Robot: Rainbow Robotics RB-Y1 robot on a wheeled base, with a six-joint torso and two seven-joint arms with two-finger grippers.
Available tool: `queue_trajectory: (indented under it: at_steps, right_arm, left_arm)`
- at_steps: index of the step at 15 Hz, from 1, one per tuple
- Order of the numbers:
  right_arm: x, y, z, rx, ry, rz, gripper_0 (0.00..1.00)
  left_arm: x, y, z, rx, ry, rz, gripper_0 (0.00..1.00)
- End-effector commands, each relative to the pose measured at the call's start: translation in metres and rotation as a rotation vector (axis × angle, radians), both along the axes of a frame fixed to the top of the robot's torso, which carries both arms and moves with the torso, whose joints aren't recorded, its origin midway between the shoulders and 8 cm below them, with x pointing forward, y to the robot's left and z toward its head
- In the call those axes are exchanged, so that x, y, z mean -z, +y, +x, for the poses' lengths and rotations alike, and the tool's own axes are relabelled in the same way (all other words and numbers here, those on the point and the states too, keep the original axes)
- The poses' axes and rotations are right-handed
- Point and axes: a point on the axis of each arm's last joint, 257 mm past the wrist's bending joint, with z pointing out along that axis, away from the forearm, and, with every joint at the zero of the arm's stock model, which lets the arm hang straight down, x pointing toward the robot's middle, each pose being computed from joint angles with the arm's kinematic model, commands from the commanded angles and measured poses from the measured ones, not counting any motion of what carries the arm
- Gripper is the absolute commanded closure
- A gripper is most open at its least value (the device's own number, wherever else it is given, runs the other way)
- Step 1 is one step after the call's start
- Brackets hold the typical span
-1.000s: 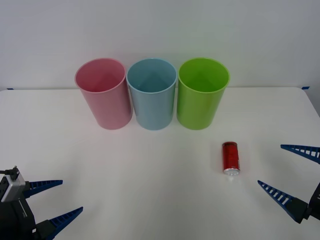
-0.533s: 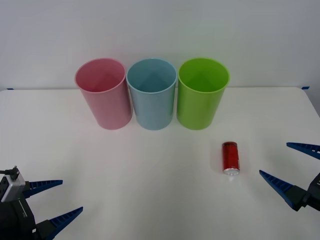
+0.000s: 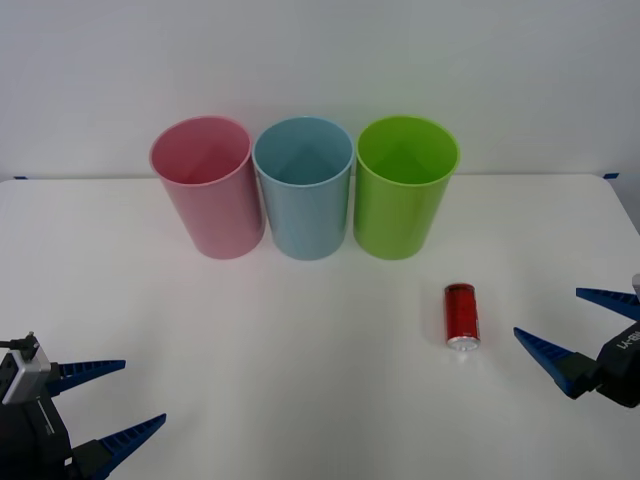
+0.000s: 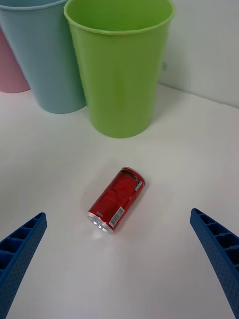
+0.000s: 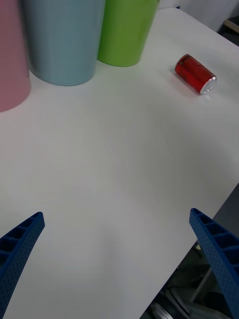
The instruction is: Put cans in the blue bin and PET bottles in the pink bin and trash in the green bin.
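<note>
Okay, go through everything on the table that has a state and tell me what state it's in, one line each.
Red can: lying on its side on the table, in front of the green bin, ungrasped.
Pink bin: upright, open top, nothing seen inside.
Blue bin: upright, open top, nothing seen inside.
Green bin: upright, open top, nothing seen inside.
Right claw: open, beside the can, holding nothing.
Left claw: open, holding nothing, at the table's near left.
</note>
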Motion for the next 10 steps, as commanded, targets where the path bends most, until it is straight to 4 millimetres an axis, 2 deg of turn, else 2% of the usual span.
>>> queue_trajectory:
  at_steps: [1, 5, 10]
  right_arm:
    - [0.009, -0.004, 0.009, 0.074, 0.045, 0.022, 0.00]
    - [0.015, -0.006, 0.023, 0.155, 0.078, 0.049, 0.00]
    - [0.033, -0.001, 0.056, 0.184, 0.119, 0.072, 0.00]
  left_arm:
    - [0.000, 0.000, 0.000, 0.000, 0.000, 0.000, 0.00]
    - [0.000, 0.000, 0.000, 0.000, 0.000, 0.000, 0.00]
    - [0.000, 0.000, 0.000, 0.000, 0.000, 0.000, 0.00]
